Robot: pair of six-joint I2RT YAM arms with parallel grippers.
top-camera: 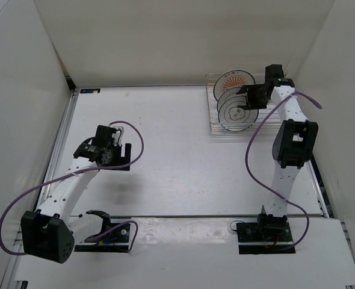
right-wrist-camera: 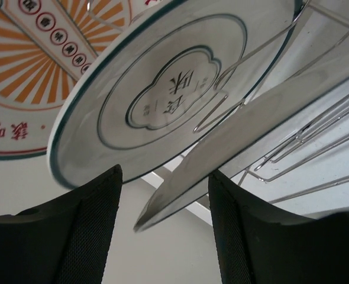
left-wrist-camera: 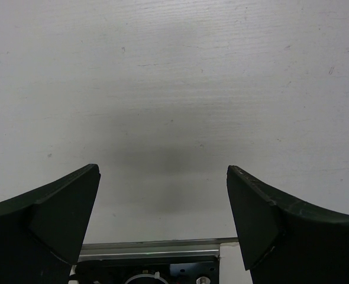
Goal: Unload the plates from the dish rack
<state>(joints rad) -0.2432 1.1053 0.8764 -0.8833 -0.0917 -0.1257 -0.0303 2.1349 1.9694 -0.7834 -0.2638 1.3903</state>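
From above, the silvery wire dish rack (top-camera: 216, 129) sits at the far right of the flat white table (top-camera: 165, 174), close to the walls. Three round plates stand upright in it: the sunburst plate (top-camera: 233, 80) at the back, then the middle plate (top-camera: 227, 96) and the front plate (top-camera: 233, 117). The right gripper (top-camera: 250, 97) is at their right rims. The left gripper (top-camera: 120, 158) hangs over open tabletop, well apart from the rack.

At the left wrist, dark matte fingers (left-wrist-camera: 56, 213) are spread wide over the bare, faintly scuffed table (left-wrist-camera: 174, 71).

At the right wrist, textured black fingers (right-wrist-camera: 86, 231) stand apart, straddling the front plate's (right-wrist-camera: 251, 118) thin glossy rim. There is a clear gap on the left side. Behind it are the ringed middle plate (right-wrist-camera: 162, 89) and the orange sunburst plate (right-wrist-camera: 26, 71). Thin wire loops (right-wrist-camera: 316, 160) cross on the right.
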